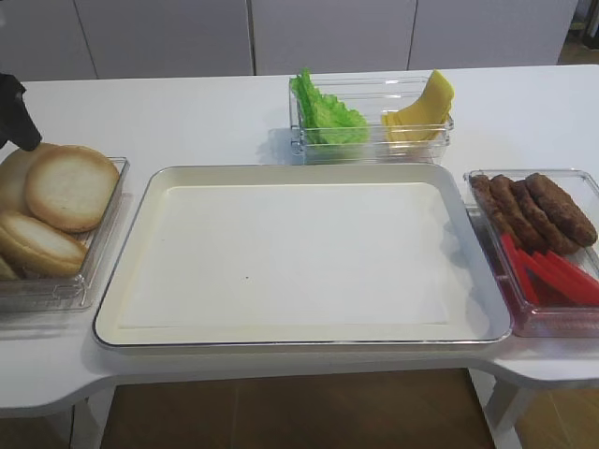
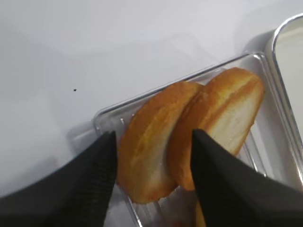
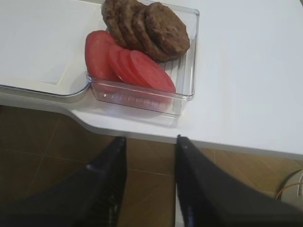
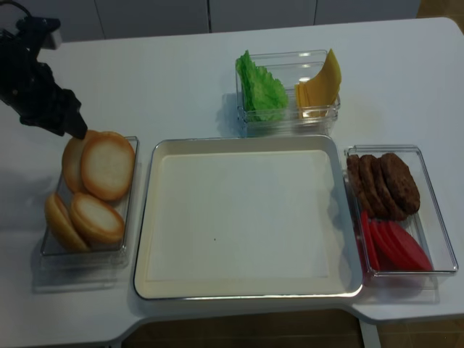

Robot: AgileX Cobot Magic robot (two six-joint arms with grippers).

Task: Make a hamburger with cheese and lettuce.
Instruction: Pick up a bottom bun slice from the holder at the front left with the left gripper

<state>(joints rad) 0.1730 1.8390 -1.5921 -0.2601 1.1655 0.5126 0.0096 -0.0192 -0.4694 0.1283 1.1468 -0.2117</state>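
Food containers stood around the tray (image 1: pixel 122 281) on the white table; at frame left we held the left gripper (image 2: pixel 151 156), open and empty, over the buns (image 4: pixel 107 165), needing a straddling descent.

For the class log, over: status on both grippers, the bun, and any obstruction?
Left gripper open, above a bun half in its container. Right gripper open, empty, off the table edge. Tray bare. Nothing obstructing.

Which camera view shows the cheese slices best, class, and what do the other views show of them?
The realsense view: it looks down on the cheese, showing the pale-yellow stack leaning in its clear container beside the lettuce. The exterior high view shows the cheese lower and more side-on. Neither wrist view shows it.
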